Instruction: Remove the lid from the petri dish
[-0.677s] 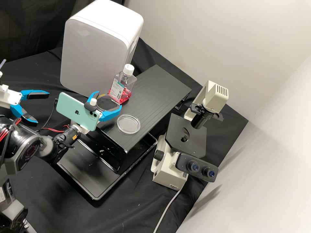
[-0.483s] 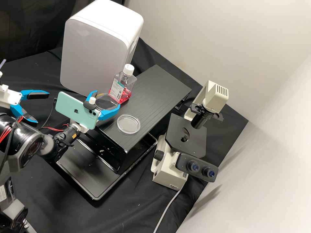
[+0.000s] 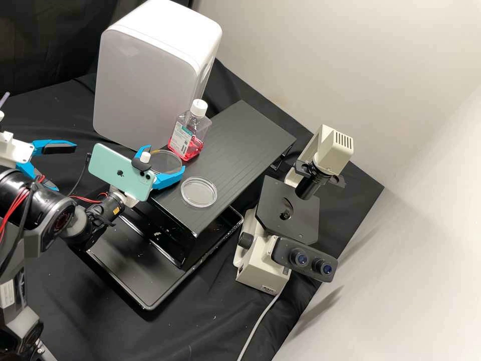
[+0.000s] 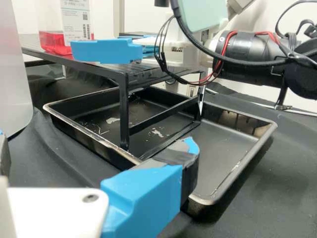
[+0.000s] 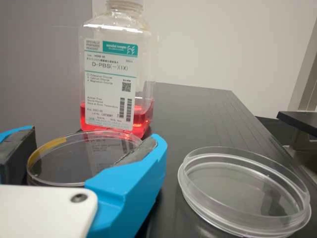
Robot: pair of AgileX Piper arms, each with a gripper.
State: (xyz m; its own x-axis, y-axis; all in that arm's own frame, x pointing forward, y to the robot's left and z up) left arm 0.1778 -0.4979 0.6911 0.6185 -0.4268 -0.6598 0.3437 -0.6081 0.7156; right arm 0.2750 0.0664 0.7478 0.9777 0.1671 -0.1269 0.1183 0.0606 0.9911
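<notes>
- The right end effector (image 3: 160,165) is pinching the clear lid (image 5: 81,157) across its rim, one blue finger on each side, with the jaws set only as wide as the lid.
- The lid is sitting level and low over the raised black shelf (image 3: 245,135). It is just in front of the bottle of pink liquid (image 3: 188,131), and I cannot tell whether it is touching the shelf.
- The petri dish (image 3: 199,192) is lying uncovered on the same shelf, just beside the held lid and apart from it, so the lifting part appears to be done and the setting-down remains.
- To do this well, the arm should be keeping the lid flat and lowering it straight, staying off the bottle behind and the open dish alongside.
- The squeeze should be staying light, since thin clear plastic is likely to flex or pop out of hard fingers.
- The fingers should be spreading only once the lid is resting on the shelf, then backing away without dragging it.
- The left end effector (image 3: 46,164) is hanging spread wide and gripping nothing, well apart from the dish, out over the black worktop (image 3: 210,311).
</notes>
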